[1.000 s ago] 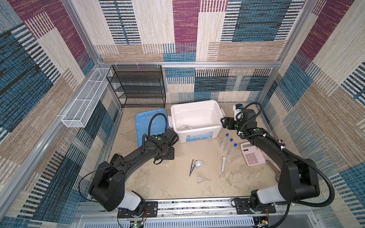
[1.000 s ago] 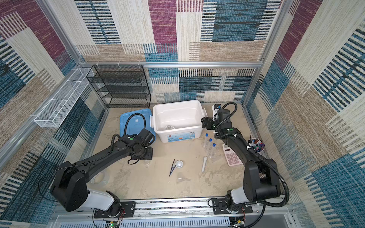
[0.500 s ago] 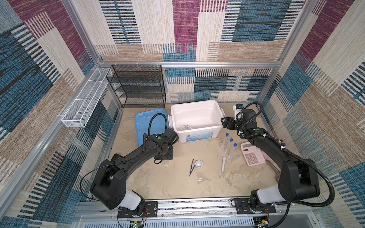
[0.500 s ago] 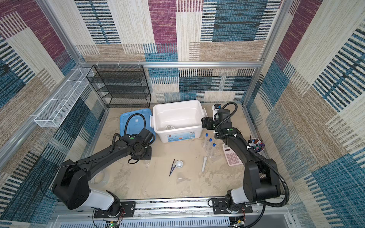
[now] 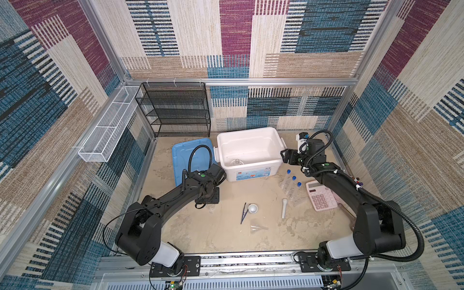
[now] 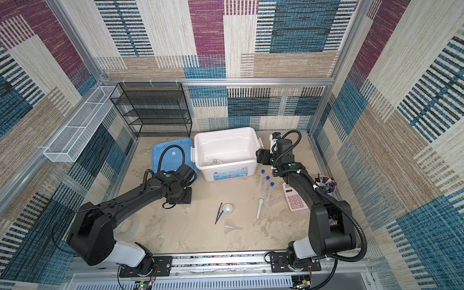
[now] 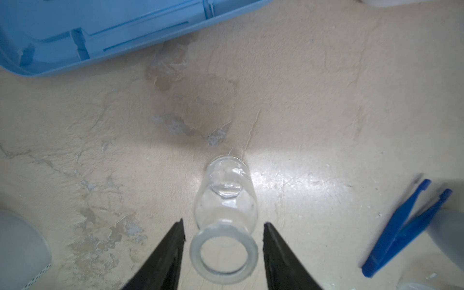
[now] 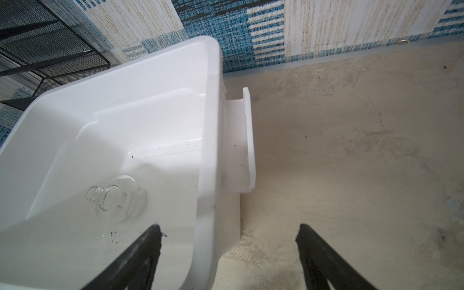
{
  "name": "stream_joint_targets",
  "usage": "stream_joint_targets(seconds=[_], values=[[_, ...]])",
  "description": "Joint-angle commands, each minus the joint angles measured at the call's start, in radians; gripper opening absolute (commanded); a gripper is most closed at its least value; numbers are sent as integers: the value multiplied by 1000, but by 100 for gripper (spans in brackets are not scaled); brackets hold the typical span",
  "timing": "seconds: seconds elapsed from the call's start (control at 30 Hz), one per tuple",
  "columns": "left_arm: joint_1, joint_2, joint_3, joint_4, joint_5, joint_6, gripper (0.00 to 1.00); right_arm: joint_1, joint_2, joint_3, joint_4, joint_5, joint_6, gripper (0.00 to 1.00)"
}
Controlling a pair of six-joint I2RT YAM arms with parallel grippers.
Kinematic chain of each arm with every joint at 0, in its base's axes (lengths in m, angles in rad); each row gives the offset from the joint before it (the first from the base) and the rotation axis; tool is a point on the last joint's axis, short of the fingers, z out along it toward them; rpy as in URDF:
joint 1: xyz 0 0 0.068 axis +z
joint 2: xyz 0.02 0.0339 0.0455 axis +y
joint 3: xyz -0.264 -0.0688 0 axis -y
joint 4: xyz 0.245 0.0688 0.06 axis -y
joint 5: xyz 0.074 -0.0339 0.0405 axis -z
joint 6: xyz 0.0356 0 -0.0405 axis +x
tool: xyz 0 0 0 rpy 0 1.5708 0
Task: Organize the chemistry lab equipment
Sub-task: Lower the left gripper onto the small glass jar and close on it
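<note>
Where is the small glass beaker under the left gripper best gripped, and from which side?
Grip the glass beaker at its neck, just under the thick rim, coming from straight above. It stands upright, mouth up, and the rim looks wider than the neck, so it should not slip through. The left gripper straddles it, jaws open.

top views: high, sharing whole table (image 5: 221,238) | wrist views: close above
</note>
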Motion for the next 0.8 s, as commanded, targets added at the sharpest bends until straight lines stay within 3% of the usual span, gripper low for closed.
stream_joint_targets(seconds=[0.0, 0.37, 0.77], values=[[2, -1, 3, -22, -24, 4, 52, 2, 2, 1, 25, -5, 10, 87], [2, 8, 17, -20, -20, 21, 41, 2, 0, -2, 26, -3, 10, 87], [2, -1, 27, -20, -11, 20, 36, 2, -7, -13, 28, 5, 4, 87]])
